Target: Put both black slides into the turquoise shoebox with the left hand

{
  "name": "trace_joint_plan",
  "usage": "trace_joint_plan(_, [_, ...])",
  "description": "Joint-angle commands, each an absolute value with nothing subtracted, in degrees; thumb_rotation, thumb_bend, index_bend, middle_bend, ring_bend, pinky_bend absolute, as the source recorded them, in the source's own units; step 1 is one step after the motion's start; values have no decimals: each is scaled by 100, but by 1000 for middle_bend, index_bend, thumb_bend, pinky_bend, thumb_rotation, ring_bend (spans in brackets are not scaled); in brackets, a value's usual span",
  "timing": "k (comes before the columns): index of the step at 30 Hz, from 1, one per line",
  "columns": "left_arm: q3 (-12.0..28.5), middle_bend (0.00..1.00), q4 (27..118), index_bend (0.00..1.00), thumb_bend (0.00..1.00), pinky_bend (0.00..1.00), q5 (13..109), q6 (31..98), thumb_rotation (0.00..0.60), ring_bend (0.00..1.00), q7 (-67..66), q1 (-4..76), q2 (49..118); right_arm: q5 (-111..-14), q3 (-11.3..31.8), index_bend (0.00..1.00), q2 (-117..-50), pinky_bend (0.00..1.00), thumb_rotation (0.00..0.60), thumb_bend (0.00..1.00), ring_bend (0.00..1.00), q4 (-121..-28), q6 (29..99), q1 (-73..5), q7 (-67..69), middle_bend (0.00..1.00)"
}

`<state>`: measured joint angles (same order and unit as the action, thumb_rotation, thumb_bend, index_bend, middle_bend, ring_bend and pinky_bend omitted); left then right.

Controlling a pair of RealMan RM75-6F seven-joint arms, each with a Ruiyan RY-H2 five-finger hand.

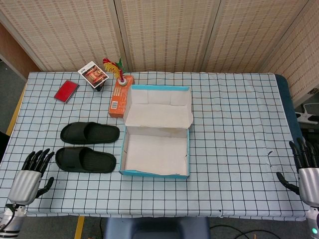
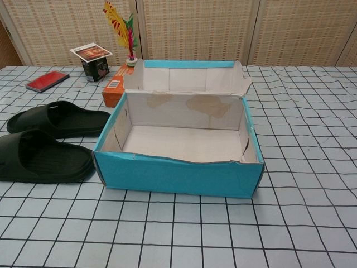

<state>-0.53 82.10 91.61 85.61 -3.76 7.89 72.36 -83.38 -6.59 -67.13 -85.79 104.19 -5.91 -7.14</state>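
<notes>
Nothing is packed yet: both black slides, the nearer point(image 1: 85, 159) and the farther point(image 1: 90, 133), lie left of centre beside the empty turquoise shoebox point(image 1: 154, 173). The left hand point(image 1: 31, 174), lower left, and the right hand point(image 1: 306, 167), lower right, are released, fingers spread, holding nothing.

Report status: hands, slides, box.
Left hand and right hand open, at table edges. Both black slides on table, left of the open, empty turquoise shoebox. Path clear.
</notes>
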Motion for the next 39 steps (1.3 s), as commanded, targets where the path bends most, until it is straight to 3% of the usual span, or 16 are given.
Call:
trace_joint_plan(1, [-152,0,8297,0,381,76,9210,8353,600,0,-150,864,7197,-8623,-539,0,-6569,0,479,156,0,-8573,10444,-381,-275,0])
trace_joint_plan(8, [-273,0,8598,0,313,47,9155,6961,600,0,1331,1597,6973,-8898,-453,0,-6559,0,479,156,0,-8514,10334,-294,-185,0])
trace_joint_plan(14, [-98,0,8558,0,310,29,8971,6558,600,0,1197,1898,7026,-9009,-464,0,-6543,0,480,157,0,-8551,10167,-294,-122,0])
trace_joint_plan(19, [198,0,8348,0,301,30,8315,5751,600,0,639,2346,7362,-9254,-503,0,-6496,0,478,157,0,-8624,10068,-253,15,0])
trace_joint_plan(33, [343,0,7998,0,297,43,7547,5303,600,0,-111,2630,7946,-9370,-328,0,-6450,0,478,158,0,-8631,9903,-139,61,0])
trace_joint_plan(39, [317,0,7863,0,296,88,7451,5408,600,0,-393,2620,8051,-9408,-290,0,-6430,0,478,157,0,-8650,9804,-111,87,0])
